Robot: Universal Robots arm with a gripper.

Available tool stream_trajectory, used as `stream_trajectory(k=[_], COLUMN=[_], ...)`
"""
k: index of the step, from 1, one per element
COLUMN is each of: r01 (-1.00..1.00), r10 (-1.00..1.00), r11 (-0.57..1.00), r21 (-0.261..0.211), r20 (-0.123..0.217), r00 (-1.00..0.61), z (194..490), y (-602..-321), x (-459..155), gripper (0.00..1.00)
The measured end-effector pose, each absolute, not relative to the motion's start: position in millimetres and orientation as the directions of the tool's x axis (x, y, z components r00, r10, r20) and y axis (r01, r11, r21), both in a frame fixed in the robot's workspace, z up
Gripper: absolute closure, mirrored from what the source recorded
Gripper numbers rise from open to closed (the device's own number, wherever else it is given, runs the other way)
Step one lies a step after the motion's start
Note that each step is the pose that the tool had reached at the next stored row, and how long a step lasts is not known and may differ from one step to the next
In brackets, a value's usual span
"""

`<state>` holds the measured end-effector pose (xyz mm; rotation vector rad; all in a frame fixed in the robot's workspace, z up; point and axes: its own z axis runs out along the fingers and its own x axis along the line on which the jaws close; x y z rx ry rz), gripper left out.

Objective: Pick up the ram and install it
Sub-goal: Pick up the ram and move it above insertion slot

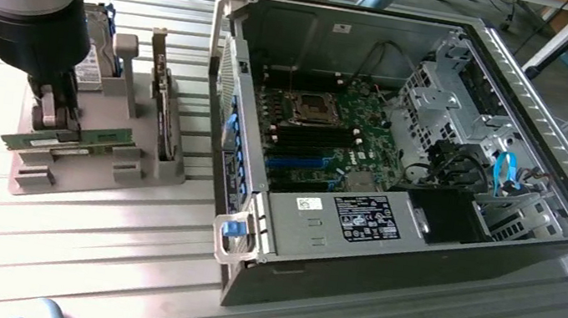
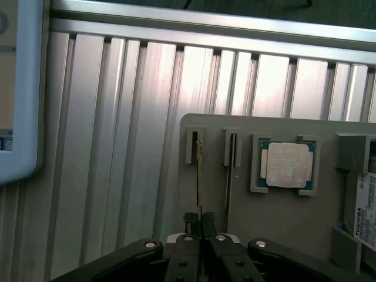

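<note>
Since the claw (image 2: 200,222) is pinched shut on the ram (image 1: 95,137), here's my two cents on handling. It's a thin stick, so I'd guess it's very light and fairly stiff along its length. It's not something you'd want to bend or twist, though. The chips and the contact edge look like the fragile bits. Bare board is probably a bit slick too, so squeezing the two flat faces seems safer than grabbing corners or ends. That's pretty much where the fingers sit. In the wrist view they close on its upper edge from both sides, a little off the middle as far as I can tell.

Looks-wise it's long, narrow and green, with small dark chips and a pale label along the face. Edge-on it's barely a line.

It's held on edge above the grey holder (image 1: 90,172), on the slatted table (image 1: 44,258) at the exterior view's left. It has come up out of the slot. A bigger dark card (image 1: 162,107) stands in the same holder, just to the exterior view's right of it. The CPU (image 2: 286,164) sits in its own pocket nearby. The open case (image 1: 361,246) is well apart, toward the exterior view's right.
</note>
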<state>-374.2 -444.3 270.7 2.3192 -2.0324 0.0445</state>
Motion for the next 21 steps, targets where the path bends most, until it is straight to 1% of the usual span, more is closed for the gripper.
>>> stream_trajectory(k=[21], r01=[-0.991], r10=[-0.989], r11=[-0.130], r21=[0.024], r20=[0.060], r00=[0.132], z=[290], y=[-444], x=[-374], gripper=[0.87])
